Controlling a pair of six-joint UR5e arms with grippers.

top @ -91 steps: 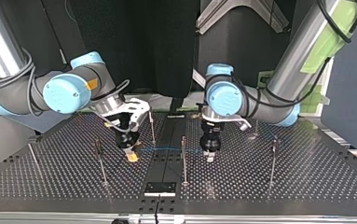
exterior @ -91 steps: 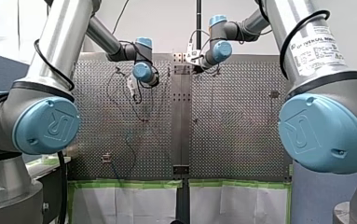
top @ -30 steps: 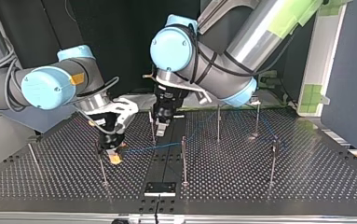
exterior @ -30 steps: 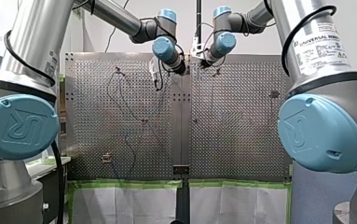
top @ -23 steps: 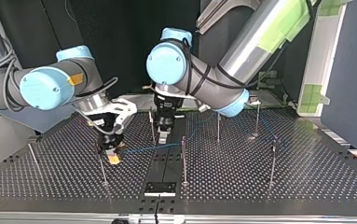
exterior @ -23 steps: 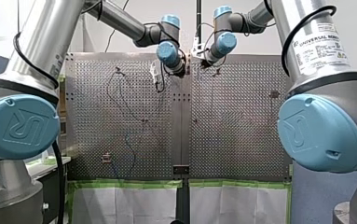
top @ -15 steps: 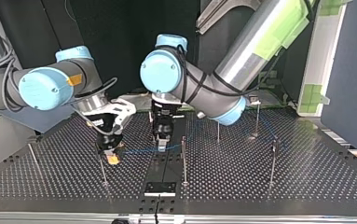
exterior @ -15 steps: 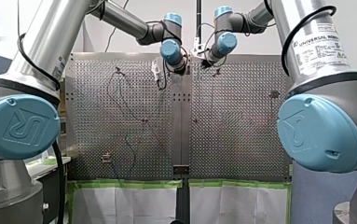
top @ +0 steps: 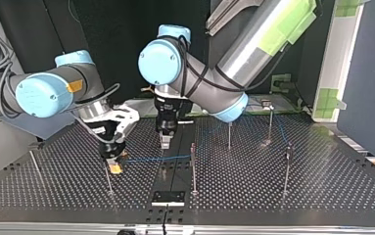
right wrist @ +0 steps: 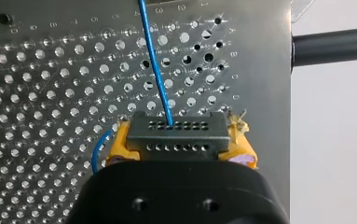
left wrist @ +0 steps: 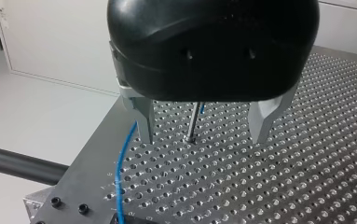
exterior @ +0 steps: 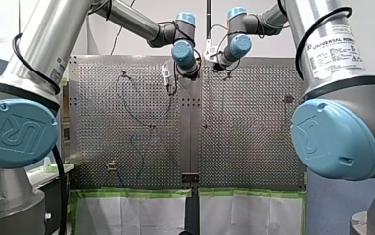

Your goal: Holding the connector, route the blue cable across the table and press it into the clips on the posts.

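Note:
My right gripper (right wrist: 181, 145) has its yellow pads shut on a dark grey connector (right wrist: 176, 133). The blue cable (right wrist: 155, 65) leaves the connector and runs ahead over the perforated table. In the top view that gripper (top: 113, 165) hangs low at the left beside a thin post (top: 107, 178). From there the blue cable (top: 155, 158) stretches to the middle post (top: 193, 166). My left gripper (top: 165, 142) hovers open above the cable over the table's middle strip. In its wrist view the metal fingers (left wrist: 146, 123) are spread, a post (left wrist: 192, 122) stands ahead between them, and the cable (left wrist: 122, 163) runs beside one finger.
More posts stand at the top view's right (top: 229, 134), (top: 270, 122), (top: 287, 169), with cable threaded among them. A lone post (top: 33, 161) is at the far left. A small black plate (top: 168, 197) lies near the table's front edge.
My left arm has swung from the top view's right half to the middle strip, its gripper still open. My right gripper has drifted slightly left and lower with the connector, drawing the cable straighter.

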